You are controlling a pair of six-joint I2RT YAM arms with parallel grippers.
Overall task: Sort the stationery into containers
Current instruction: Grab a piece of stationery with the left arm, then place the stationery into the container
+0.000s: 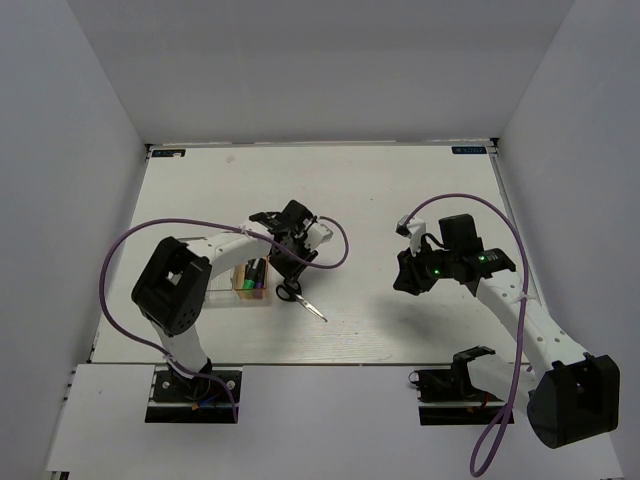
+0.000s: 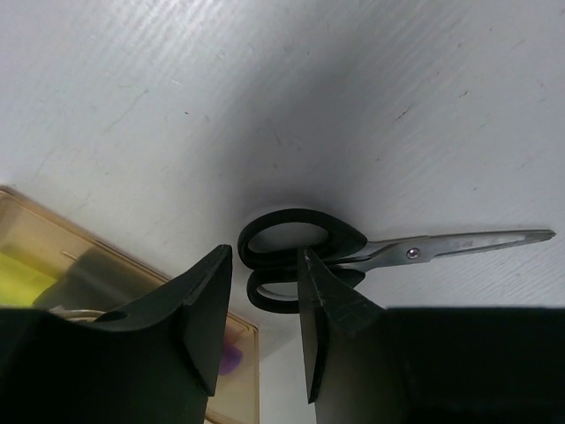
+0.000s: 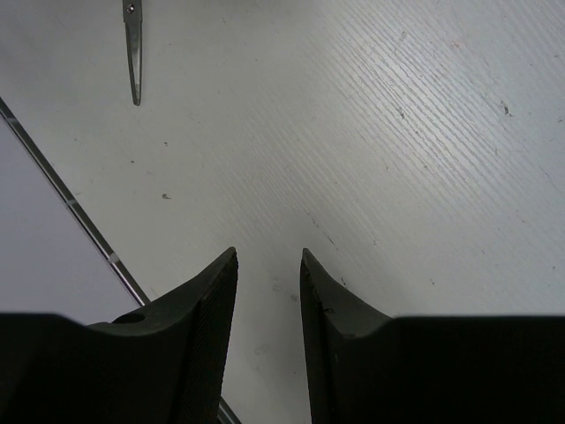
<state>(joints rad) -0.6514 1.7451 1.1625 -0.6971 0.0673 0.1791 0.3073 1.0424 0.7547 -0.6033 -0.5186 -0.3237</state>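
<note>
Black-handled steel scissors (image 2: 300, 237) lie on the white tabletop (image 2: 265, 106) beside the amber-tan tray (image 2: 88, 243); my left gripper (image 2: 265, 258) hangs narrowly parted over their handles, right gripper (image 3: 267, 256) likewise, empty.

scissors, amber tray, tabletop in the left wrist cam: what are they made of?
Scissors: matte black handles, likely plastic; blades are bright brushed metal with a rivet.
Amber tray: translucent glossy plastic by the look, since its contents show through the wall.
Tabletop: white, matte, finely ribbed; painted board or plastic, cannot tell.
</note>
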